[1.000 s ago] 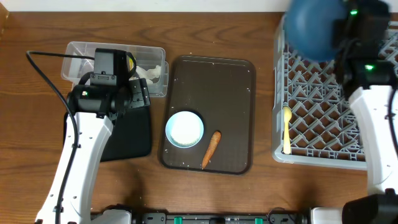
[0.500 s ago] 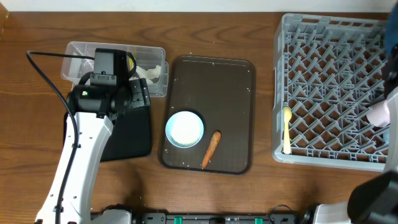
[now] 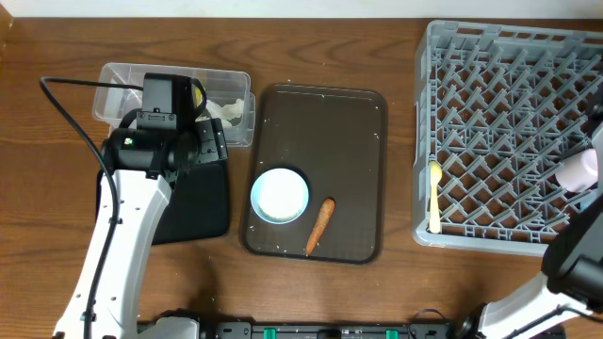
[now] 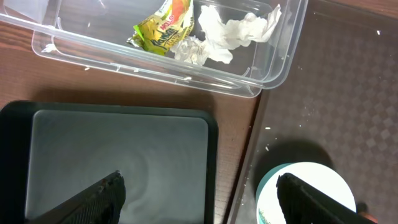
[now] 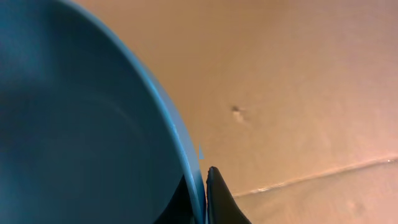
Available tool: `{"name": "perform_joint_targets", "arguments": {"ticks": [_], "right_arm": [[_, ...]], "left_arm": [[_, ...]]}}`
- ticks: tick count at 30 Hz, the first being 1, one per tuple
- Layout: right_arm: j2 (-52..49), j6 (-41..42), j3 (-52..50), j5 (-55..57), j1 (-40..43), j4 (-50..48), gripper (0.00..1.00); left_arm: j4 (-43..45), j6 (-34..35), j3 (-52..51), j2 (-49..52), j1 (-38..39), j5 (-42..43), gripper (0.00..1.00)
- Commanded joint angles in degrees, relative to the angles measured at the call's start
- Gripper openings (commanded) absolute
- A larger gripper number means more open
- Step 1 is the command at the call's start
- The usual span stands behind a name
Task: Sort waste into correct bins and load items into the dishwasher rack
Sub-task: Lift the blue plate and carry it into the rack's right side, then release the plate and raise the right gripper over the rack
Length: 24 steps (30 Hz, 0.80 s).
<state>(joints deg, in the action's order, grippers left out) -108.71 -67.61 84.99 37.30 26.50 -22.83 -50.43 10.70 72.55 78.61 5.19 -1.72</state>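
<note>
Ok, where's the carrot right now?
In the overhead view, the carrot lies on the brown tray in the middle of the table, near the tray's front edge and just right of the bowl.

From my remote seat I see a brown wooden table (image 3: 377, 301), its grain long and wavy, filling nearly the whole overhead view. A thin pale strip (image 3: 236, 8) runs along its far edge; I cannot tell whether that is wall or floor. The light is even and soft, leaving only faint shadows on the wood. The right wrist view gives me a flat tan surface (image 5: 298, 81), matte, carrying one small dark mark (image 5: 236, 112) and a thin pale seam (image 5: 311, 177) slanting across its lower right; what that surface is I cannot say.
</note>
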Motion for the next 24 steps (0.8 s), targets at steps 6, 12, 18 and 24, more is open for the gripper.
{"name": "perform_joint_targets", "arguments": {"ticks": [6,12,18,24], "right_arm": [[-7.50,-2.71,0.50,-0.11,-0.13,-0.57,0.01],[-8.74,2.25,0.50,1.11,-1.95,0.39,0.01],[-8.74,8.61,0.50,4.02,-4.44,5.09,0.44],[-8.48,18.36,0.50,8.87,-5.44,8.72,0.87]], "left_arm": [[1.42,0.59,0.31,-0.28,-0.20,-0.46,0.80],[1.64,0.57,0.31,-0.28,-0.20,-0.46,0.80],[1.60,0.57,0.31,-0.28,-0.20,-0.48,0.80],[1.62,0.57,0.31,-0.28,-0.20,-0.48,0.80]]}}
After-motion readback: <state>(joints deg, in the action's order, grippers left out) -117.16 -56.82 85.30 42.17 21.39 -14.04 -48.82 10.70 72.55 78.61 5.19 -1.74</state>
